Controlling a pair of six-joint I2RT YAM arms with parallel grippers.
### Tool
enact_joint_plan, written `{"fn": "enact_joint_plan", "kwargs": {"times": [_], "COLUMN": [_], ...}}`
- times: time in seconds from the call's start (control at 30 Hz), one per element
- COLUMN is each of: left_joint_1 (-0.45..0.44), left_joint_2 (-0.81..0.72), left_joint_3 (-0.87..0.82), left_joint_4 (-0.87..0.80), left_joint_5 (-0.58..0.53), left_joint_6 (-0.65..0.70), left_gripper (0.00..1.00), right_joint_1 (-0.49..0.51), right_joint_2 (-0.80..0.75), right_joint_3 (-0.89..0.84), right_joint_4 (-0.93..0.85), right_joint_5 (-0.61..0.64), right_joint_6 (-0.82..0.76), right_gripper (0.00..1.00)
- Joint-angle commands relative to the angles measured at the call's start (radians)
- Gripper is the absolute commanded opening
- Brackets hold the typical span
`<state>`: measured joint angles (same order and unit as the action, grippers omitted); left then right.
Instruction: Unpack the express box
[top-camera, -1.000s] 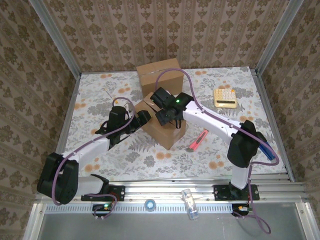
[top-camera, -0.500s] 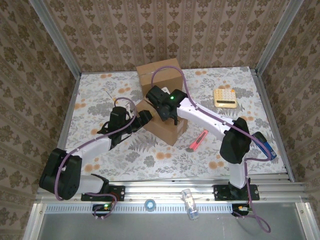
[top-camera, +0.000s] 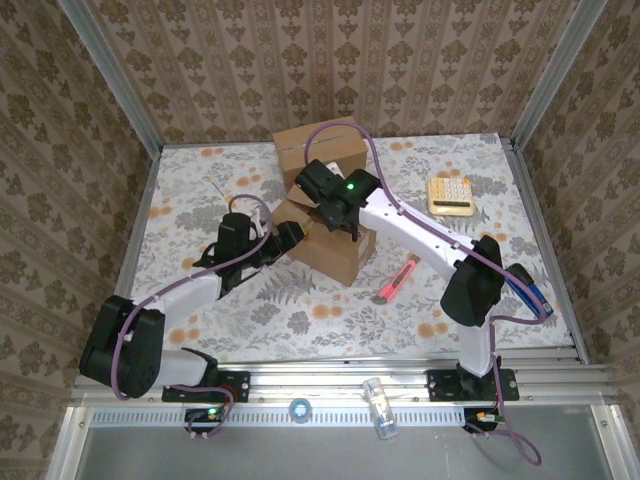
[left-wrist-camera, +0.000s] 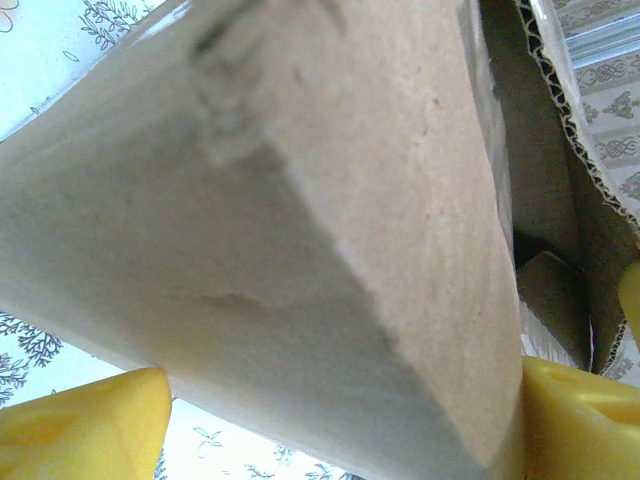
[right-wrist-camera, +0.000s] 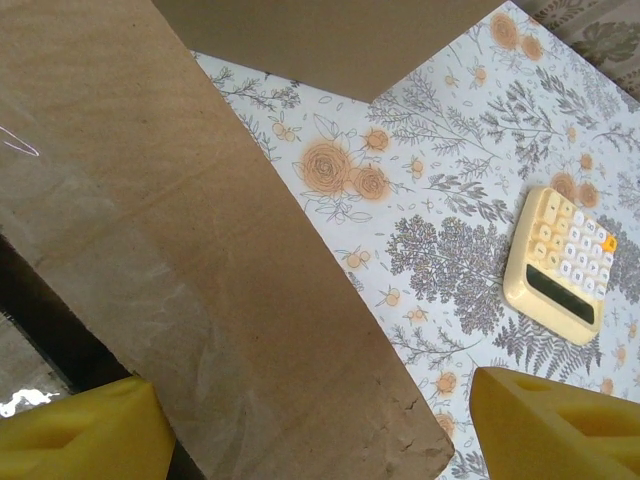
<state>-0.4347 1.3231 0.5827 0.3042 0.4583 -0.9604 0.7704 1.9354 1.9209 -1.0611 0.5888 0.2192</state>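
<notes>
Box (top-camera: 325, 248) sits mid-table (top-camera: 200, 180) nearer the far edge with its flaps already open, left gripper (top-camera: 289, 235) and right gripper (top-camera: 342, 222) both spread wide around flaps, not pinching, so I'd guess the contents are still inside.

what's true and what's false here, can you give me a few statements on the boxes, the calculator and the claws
1. Two cardboard boxes sit on the table: a front box and a back box. True.
2. The calculator lies inside the front box. False: it lies on the table, right of the boxes.
3. The red cutter lies on the table. True.
4. The right claw is shut tight. False: its fingers stand wide apart by a cardboard flap.
</notes>
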Motion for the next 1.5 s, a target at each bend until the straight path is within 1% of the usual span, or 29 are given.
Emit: {"fn": "enact_joint_plan", "kwargs": {"times": [0.0, 0.33, 0.57, 0.67, 0.8, 0.87, 0.97, 1.13, 1.3, 1.4, 1.47], "left_joint_1": [0.019, 0.024, 0.025, 0.027, 0.030, 0.031, 0.031, 0.032, 0.033, 0.033, 0.033], "left_joint_2": [0.022, 0.021, 0.021, 0.019, 0.018, 0.018, 0.018, 0.019, 0.025, 0.028, 0.029], "left_joint_3": [-0.052, -0.053, -0.055, -0.055, -0.045, -0.033, -0.001, 0.037, 0.051, 0.057, 0.064], "left_joint_4": [-0.190, -0.202, -0.206, -0.207, -0.207, -0.213, -0.236, -0.267, -0.269, -0.271, -0.276], "left_joint_5": [0.009, 0.010, 0.011, 0.014, 0.019, 0.023, 0.026, 0.026, 0.027, 0.030, 0.032], "left_joint_6": [0.063, 0.069, 0.074, 0.073, 0.074, 0.076, 0.089, 0.106, 0.107, 0.107, 0.110], "left_gripper": [0.85, 0.85, 0.85, 0.85, 0.85, 0.85, 0.85, 0.85, 0.85, 0.85, 0.85], "right_joint_1": [-0.070, -0.123, -0.145, -0.144, -0.115, -0.088, -0.056, -0.050, -0.015, 0.021, 0.043], "right_joint_2": [-0.064, -0.082, -0.096, -0.103, -0.121, -0.125, -0.111, -0.090, -0.099, -0.114, -0.123], "right_joint_3": [0.055, 0.127, 0.141, 0.127, 0.038, -0.014, -0.051, -0.059, -0.108, -0.168, -0.212], "right_joint_4": [-0.003, -0.017, -0.019, -0.014, 0.051, 0.079, 0.089, 0.090, 0.151, 0.218, 0.270], "right_joint_5": [0.123, 0.109, 0.098, 0.040, -0.095, -0.121, -0.077, -0.034, -0.055, -0.086, -0.083], "right_joint_6": [-0.017, -0.055, -0.060, -0.061, -0.133, -0.195, -0.240, -0.261, -0.311, -0.388, -0.457], "right_gripper": [0.76, 0.75, 0.75, 0.74, 0.74, 0.76, 0.79, 0.79, 0.81, 0.86, 0.89]}}
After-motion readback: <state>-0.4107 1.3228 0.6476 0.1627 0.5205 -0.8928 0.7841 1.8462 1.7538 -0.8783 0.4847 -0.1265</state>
